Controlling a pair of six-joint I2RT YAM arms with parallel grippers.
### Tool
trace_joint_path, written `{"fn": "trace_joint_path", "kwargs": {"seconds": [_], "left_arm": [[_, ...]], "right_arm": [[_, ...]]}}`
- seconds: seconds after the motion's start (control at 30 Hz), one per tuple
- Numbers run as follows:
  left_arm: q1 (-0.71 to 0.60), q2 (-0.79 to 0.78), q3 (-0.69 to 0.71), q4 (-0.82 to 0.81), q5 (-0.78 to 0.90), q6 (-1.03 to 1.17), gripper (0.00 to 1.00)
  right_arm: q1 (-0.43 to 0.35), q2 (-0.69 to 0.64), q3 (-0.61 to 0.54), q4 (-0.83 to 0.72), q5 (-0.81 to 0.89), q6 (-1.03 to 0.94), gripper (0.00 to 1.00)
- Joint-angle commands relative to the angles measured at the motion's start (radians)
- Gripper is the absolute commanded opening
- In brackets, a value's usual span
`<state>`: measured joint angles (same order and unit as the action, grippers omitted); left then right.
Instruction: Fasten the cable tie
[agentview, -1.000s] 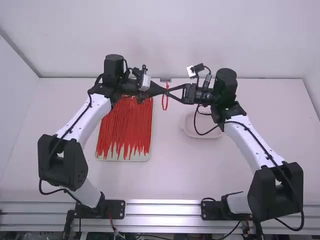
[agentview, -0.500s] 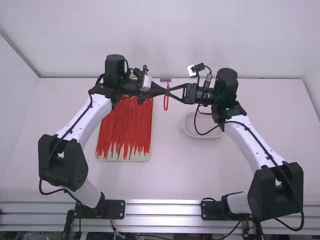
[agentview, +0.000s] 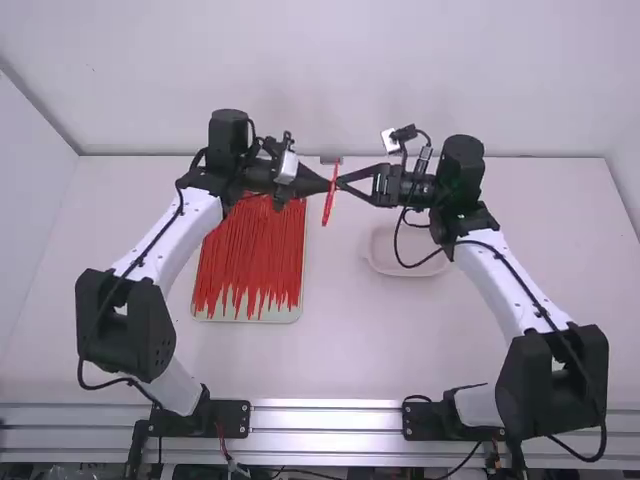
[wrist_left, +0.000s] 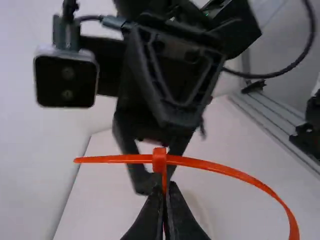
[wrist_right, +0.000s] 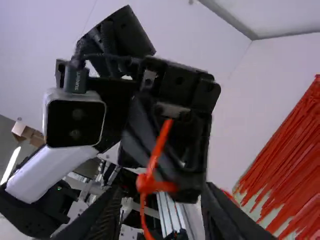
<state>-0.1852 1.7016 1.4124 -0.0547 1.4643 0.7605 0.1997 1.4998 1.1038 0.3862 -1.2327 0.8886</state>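
A red cable tie (agentview: 327, 203) hangs in the air between the two grippers, above the far middle of the table. My left gripper (agentview: 322, 181) is shut on it just below its head (wrist_left: 159, 159), its fingers (wrist_left: 150, 215) pressed together. The strap runs out to both sides of the head and curves away in the left wrist view. My right gripper (agentview: 347, 183) faces the left one tip to tip. Its fingers (wrist_right: 107, 210) stand apart, open, on either side of the tie (wrist_right: 156, 150).
A tray (agentview: 250, 316) piled with several red cable ties lies under the left arm. A white dish (agentview: 380, 262) sits on the table below the right arm. Walls close off the table at the back and left.
The hanging tie has gone from a rounded loop to a narrow slanted strip. The right arm has drawn back slightly to the right, and the left wrist has turned.
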Motion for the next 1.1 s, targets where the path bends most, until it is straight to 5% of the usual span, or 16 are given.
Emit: {"fn": "trace_joint_path", "kwargs": {"seconds": [0.0,0.33,1.07], "left_arm": [[-0.006,-0.003,-0.004,-0.001,0.09,0.015,0.02],[-0.025,-0.003,-0.013,-0.018,0.089,-0.005,0.02],[-0.032,-0.003,-0.015,-0.058,0.027,-0.005,0.02]], "right_arm": [[0.0,0.005,-0.005,0.004,-0.02,0.004,0.46],[-0.01,0.004,-0.005,0.004,-0.047,0.005,0.47],[-0.01,0.004,-0.005,0.031,-0.024,0.031,0.24]]}}
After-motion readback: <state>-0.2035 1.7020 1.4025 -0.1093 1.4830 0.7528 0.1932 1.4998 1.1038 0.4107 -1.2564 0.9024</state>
